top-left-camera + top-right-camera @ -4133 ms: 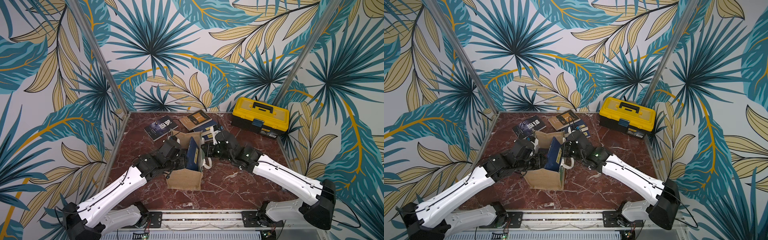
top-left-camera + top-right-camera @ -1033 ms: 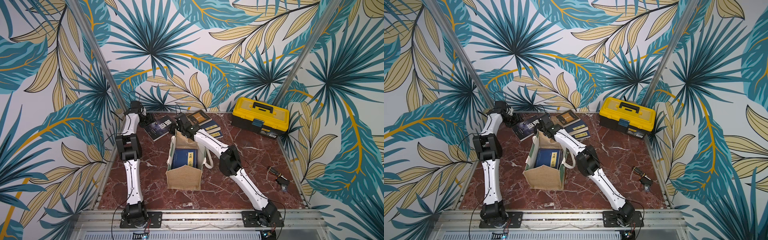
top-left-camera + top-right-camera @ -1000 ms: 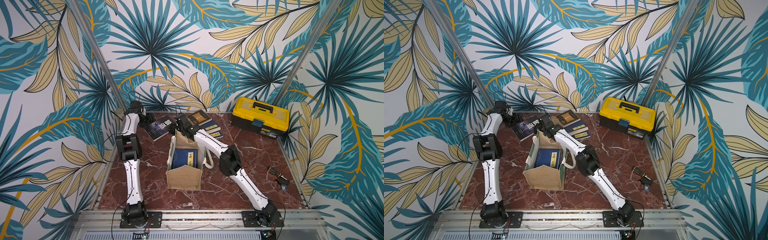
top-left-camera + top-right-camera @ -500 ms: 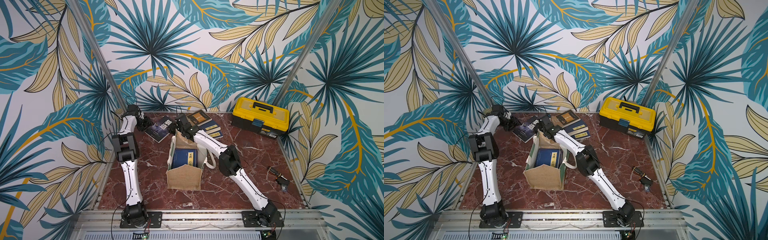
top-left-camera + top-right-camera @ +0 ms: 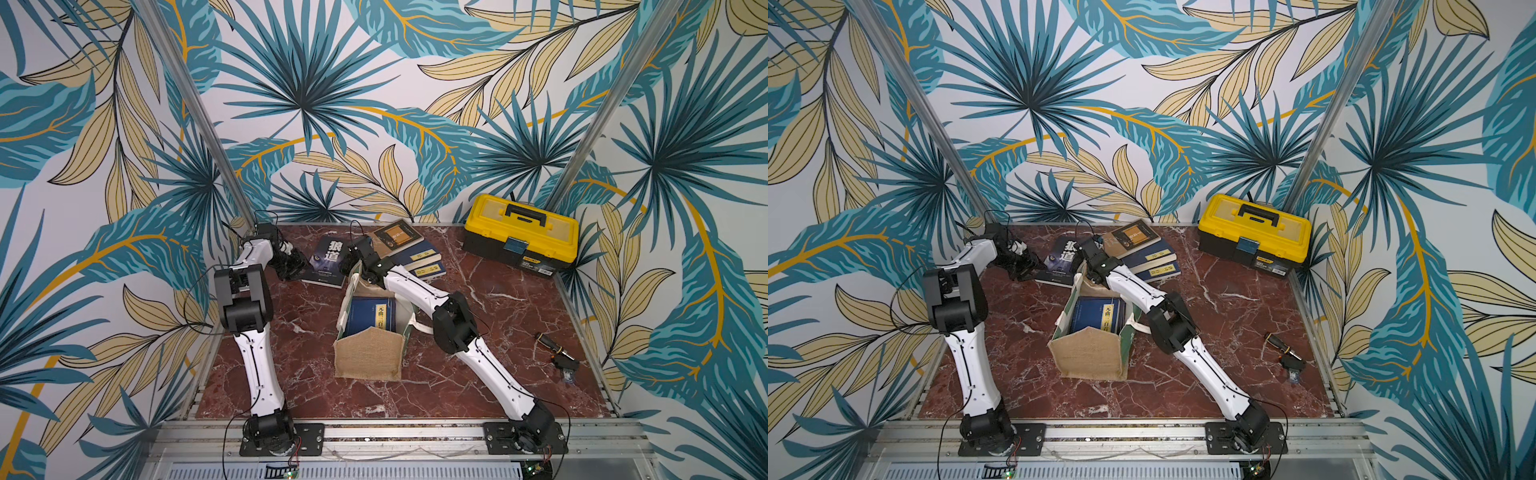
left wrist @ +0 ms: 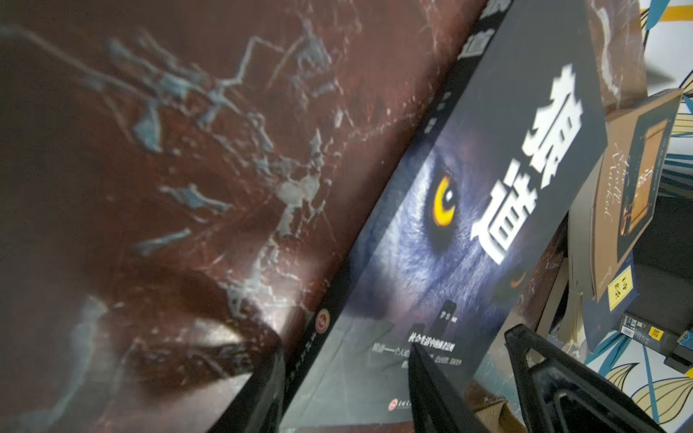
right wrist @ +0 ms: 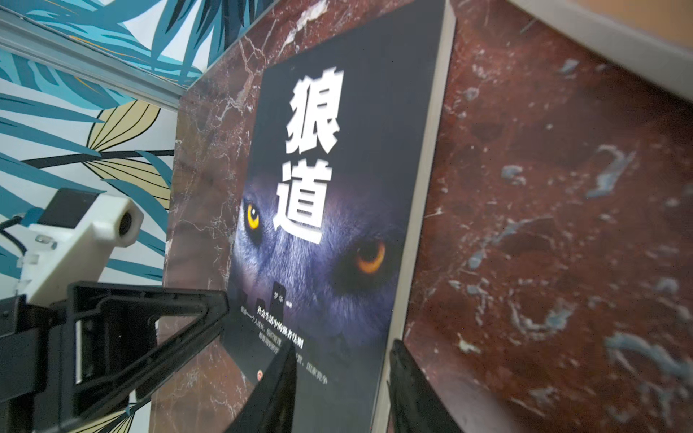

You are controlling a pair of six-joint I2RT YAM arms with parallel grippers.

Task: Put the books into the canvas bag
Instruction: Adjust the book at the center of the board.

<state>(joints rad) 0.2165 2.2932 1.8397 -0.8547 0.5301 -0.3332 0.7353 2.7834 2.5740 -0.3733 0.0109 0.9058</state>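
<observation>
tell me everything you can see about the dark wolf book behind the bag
The wolf book is a glossy dark paperback: grey-blue wolf face with amber eyes, large white Chinese title, small white text below, pale page edges. Closed and cover up, it lies flat on the red marble table behind the canvas bag. The left gripper straddles its spine edge, the right gripper its page edge, jaws apart.

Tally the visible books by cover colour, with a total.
Dark wolf-cover book: 1
Tan-brown book: 1
Navy yellow-label books: 3 (two stacked on the table, one in the canvas bag)
Total: 5 visible; anything deeper in the bag is hidden.
</observation>
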